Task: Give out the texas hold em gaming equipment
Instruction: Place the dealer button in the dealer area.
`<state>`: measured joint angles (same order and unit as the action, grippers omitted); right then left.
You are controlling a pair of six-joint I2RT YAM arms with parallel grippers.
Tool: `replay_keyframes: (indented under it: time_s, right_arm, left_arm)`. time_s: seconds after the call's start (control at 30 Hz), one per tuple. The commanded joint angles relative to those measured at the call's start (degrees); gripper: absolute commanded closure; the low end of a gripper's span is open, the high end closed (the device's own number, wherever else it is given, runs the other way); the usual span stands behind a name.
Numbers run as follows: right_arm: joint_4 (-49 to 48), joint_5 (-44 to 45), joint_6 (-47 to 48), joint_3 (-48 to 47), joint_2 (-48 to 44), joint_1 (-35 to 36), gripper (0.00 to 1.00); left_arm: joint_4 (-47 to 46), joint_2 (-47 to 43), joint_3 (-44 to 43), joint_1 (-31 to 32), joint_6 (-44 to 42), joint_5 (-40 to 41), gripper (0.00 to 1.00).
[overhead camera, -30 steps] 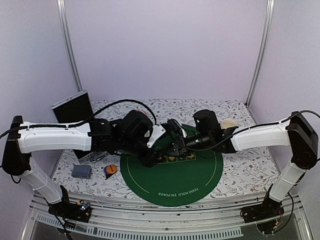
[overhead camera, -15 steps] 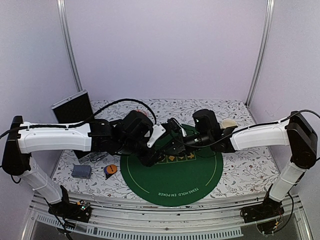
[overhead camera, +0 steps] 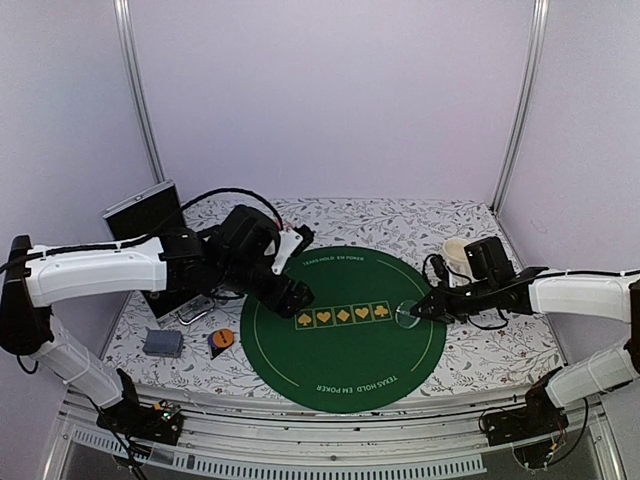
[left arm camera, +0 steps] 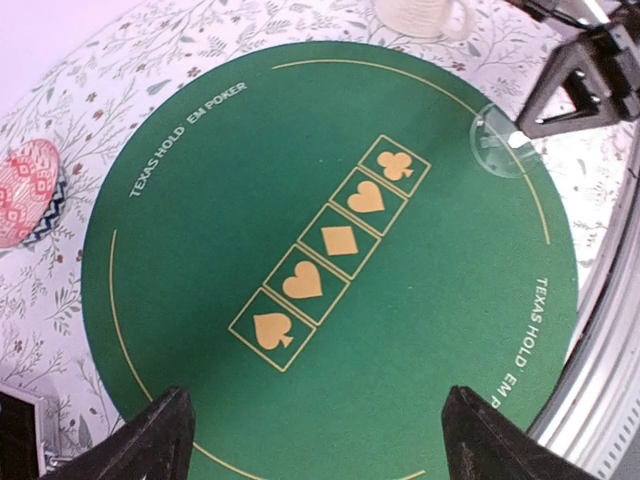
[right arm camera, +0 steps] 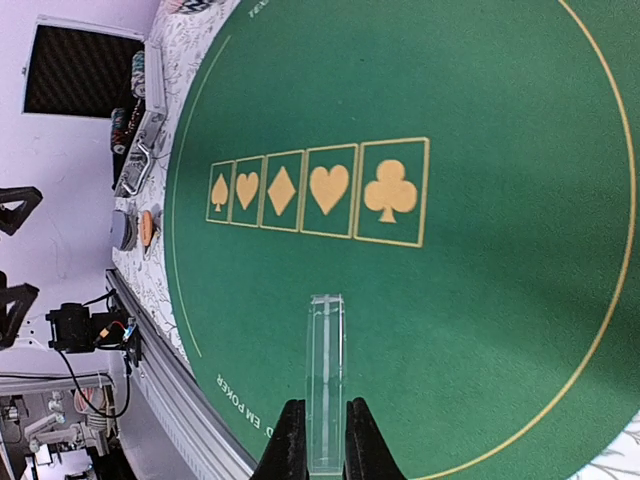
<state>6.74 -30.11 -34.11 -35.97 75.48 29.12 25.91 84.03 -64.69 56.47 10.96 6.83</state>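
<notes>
Both arms pulled back from centre of mat (overhead camera: 340, 372); clear disc (overhead camera: 407, 313) now at its right rim.
Disc is held tilted above mat, running from right gripper (right arm camera: 320, 435), clamped on its edge, toward club square (right arm camera: 391, 191); left gripper (left arm camera: 318, 432) fingers wide apart.

Card deck (overhead camera: 163, 343) and button disc (overhead camera: 221, 339) lie left of the mat (overhead camera: 340, 360), mug (overhead camera: 458, 250) right.
</notes>
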Motion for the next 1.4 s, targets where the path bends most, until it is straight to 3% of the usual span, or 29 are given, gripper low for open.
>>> replay_keyframes:
  time_s: [0.0,0.47,0.7,0.97,1.13,1.37]
  right_arm:
    - [3.72,-0.53,2.15,2.28,-2.42,-1.30,0.98]
    - [7.86,-7.84,3.19,3.91,0.73,-1.11,0.98]
    - [-1.43,-14.45,-0.53,3.77,6.16,5.73,0.98]
    - [2.14,-11.76,1.16,2.14,11.94,6.65,0.97]
    - [9.87,-3.22,1.91,-0.50,11.12,6.67,0.73]
    - [18.12,6.80,3.14,-5.83,12.27,8.02,0.60]
  left_arm:
    - [0.61,0.18,1.14,-3.35,2.78,-0.75,0.12]
    - [2.77,1.61,3.15,-7.88,5.76,-0.85,0.12]
    - [3.01,2.08,2.90,-8.24,5.66,-0.50,0.12]
    - [3.71,1.23,3.72,-8.41,5.56,0.51,0.12]
    - [3.64,0.95,4.13,-8.54,5.48,0.65,0.12]
    - [3.62,1.61,3.77,-8.58,5.39,0.35,0.12]
